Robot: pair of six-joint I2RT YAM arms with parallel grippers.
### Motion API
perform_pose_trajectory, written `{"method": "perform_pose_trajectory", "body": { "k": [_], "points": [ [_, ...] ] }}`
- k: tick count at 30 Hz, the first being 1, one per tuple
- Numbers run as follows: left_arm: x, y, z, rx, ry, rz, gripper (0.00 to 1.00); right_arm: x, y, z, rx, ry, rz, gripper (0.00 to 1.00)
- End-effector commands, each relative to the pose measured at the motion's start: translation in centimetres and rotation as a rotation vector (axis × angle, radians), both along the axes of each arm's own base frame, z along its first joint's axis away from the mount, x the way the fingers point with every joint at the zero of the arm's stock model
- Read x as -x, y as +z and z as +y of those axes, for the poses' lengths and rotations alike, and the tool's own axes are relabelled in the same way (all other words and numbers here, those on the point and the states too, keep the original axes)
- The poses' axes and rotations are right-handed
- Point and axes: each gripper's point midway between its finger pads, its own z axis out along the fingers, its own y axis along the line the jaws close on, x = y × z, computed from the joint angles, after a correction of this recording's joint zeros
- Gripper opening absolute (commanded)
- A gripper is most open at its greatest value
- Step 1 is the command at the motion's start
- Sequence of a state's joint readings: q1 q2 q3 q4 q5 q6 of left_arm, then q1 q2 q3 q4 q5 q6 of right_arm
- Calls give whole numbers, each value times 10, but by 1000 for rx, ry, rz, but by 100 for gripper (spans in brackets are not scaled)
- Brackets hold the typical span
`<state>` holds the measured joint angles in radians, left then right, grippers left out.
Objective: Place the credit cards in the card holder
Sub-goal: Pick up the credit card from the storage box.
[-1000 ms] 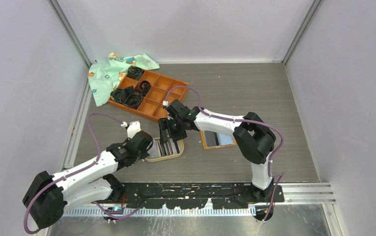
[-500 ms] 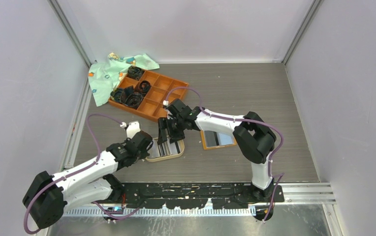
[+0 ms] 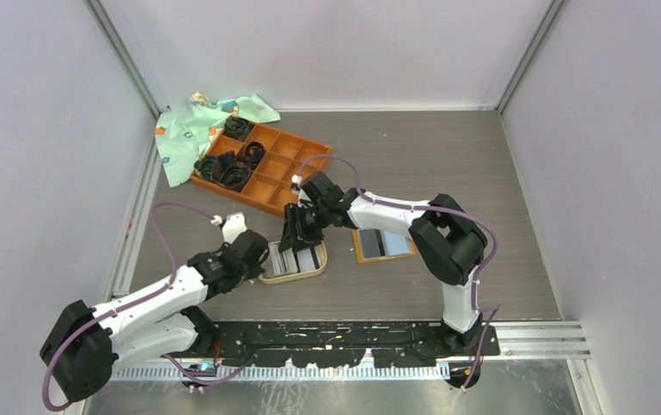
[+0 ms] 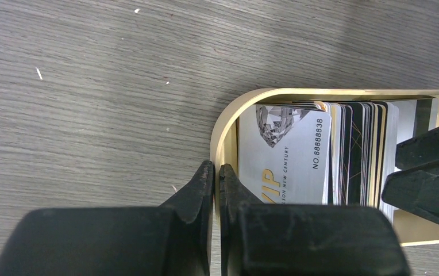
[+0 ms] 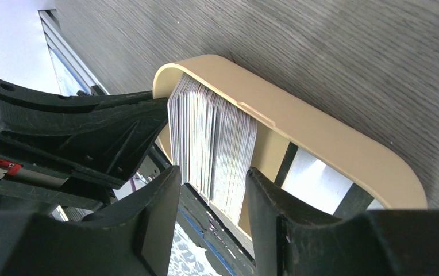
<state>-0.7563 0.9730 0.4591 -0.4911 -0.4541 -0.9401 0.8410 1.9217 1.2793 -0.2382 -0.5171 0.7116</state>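
Left gripper (image 4: 217, 172): black, two-finger, near the table's near-left part. Its fingers are pinched narrow on the left rim of a shallow oval dish with a tan rim (image 4: 228, 115), one finger outside the wall and one inside.

Oval dish: rests flat on the grey wood-grain table (image 3: 448, 164), left of centre and towards the near edge.

Credit cards (image 4: 286, 155): a stack of thin plastic cards standing on edge inside the dish. The outermost is silver with a diamond print and "VIP" lettering. Black, white and gold-lined ones are packed behind it.

Right gripper (image 5: 211, 171): reaches down into the dish from the right, both fingers at the right end of the stack. Whether it clamps the stack cannot be told.

Card holder (image 3: 383, 245): a small flat orange wallet lying open with its grey pockets up, just right of the dish and apart from it.

Orange-brown compartment tray (image 3: 285, 177): far-left area, holding black coiled items (image 3: 236, 173).

Pale green patterned cloth (image 3: 184, 134): far-left corner, partly under the tray.
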Motion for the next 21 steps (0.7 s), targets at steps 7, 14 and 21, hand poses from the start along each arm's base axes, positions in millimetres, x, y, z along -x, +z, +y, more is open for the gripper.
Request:
{"method": "perform_pose_trajectory", "body": {
  "k": [7,14,21],
  "points": [
    [-6,3,-27,144,-8,-17,0,0,-7,7,2,42,-10,55],
    [-5,2,-28,151,-8,-16,0,5,-11,10,-18,66,20,59],
    [-5,3,-27,151,-7,-19,0,18,15,23,-177,150,70,59]
  ]
}}
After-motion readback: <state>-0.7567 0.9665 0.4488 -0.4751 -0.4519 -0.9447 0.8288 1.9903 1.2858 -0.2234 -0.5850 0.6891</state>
